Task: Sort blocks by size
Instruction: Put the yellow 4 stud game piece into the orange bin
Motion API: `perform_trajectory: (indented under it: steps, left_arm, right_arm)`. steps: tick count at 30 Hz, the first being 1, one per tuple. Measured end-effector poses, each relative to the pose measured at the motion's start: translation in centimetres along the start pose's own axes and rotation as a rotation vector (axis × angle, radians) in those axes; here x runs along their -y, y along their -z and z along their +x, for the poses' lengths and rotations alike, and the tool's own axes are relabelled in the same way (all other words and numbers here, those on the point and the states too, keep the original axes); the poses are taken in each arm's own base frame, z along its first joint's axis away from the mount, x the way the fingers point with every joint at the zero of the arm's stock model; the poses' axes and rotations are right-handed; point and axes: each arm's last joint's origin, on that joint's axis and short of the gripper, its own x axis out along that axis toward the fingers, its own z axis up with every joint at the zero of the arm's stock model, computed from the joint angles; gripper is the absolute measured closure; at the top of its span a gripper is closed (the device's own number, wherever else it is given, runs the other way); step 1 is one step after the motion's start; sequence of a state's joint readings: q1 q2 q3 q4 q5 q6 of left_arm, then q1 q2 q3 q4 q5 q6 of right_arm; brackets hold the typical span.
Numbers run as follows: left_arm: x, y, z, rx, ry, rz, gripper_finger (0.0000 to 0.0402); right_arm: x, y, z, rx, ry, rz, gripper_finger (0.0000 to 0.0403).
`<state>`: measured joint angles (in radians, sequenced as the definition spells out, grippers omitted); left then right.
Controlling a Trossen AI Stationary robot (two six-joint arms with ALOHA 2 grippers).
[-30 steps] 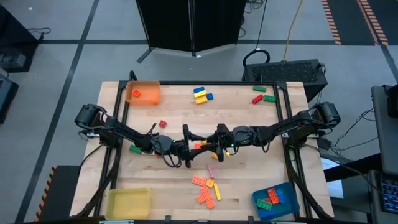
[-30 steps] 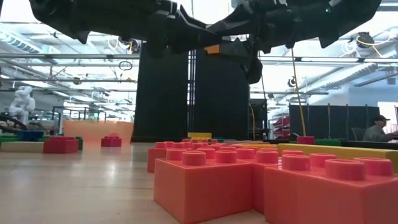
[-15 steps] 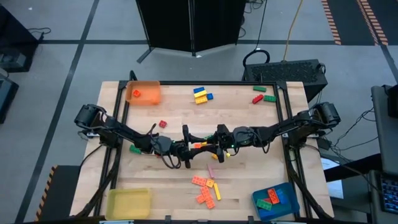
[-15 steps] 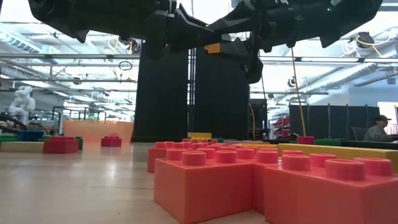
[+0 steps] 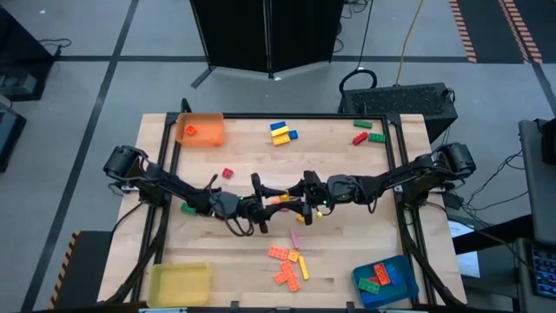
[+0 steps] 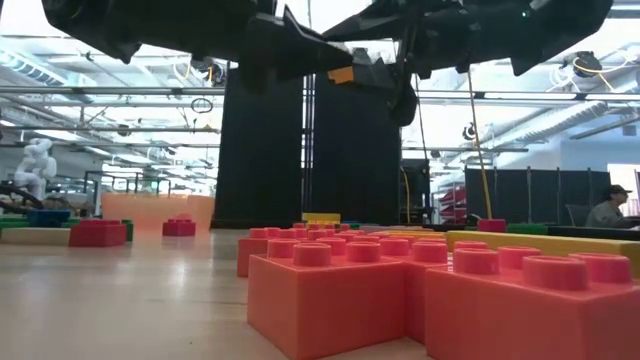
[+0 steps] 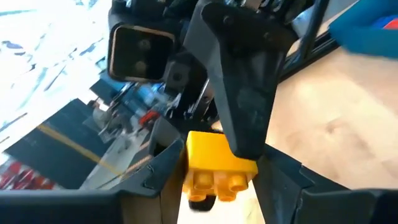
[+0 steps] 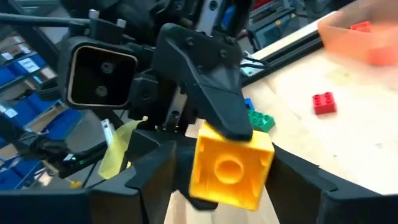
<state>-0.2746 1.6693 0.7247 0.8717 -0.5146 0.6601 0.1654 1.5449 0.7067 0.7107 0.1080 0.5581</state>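
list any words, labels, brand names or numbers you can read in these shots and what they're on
None can be read in any view.
The blocks' studs show no legible mark.
The yellow block held between the two grippers is plain.
Shelf bins behind the table are too blurred to tell whether they carry labels.

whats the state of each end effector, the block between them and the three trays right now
left end effector: shut on the yellow block, raised over mid-table
right end effector: open, fingers flanking the same block
yellow block: held in the air, off the table
orange tray: holds one red block
blue tray: holds several blocks
yellow tray: no blocks seen inside
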Motion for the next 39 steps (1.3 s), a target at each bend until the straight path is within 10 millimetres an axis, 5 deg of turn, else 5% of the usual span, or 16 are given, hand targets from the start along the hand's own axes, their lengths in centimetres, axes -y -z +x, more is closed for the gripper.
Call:
perform_trajectory:
  steps: [10, 25, 39]
  left_arm:
    - [-2.0, 1.0, -1.2, -0.190, -0.053, -0.035, 0.0241]
    - [-6.7, 2.5, -2.5, -0.334, -0.012, -0.200, 0.0241]
    - [-13.5, 7.6, -4.8, -0.666, -0.129, -0.342, 0.0240]
  right_arm:
    - [-1.2, -2.2, -1.6, 0.070, 0.011, -0.088, 0.0181]
    - [0.1, -3.3, -3.1, 0.060, 0.253, -0.208, 0.0181]
    - [1.1, -6.7, -5.2, 0.171, 0.314, -0.235, 0.0181]
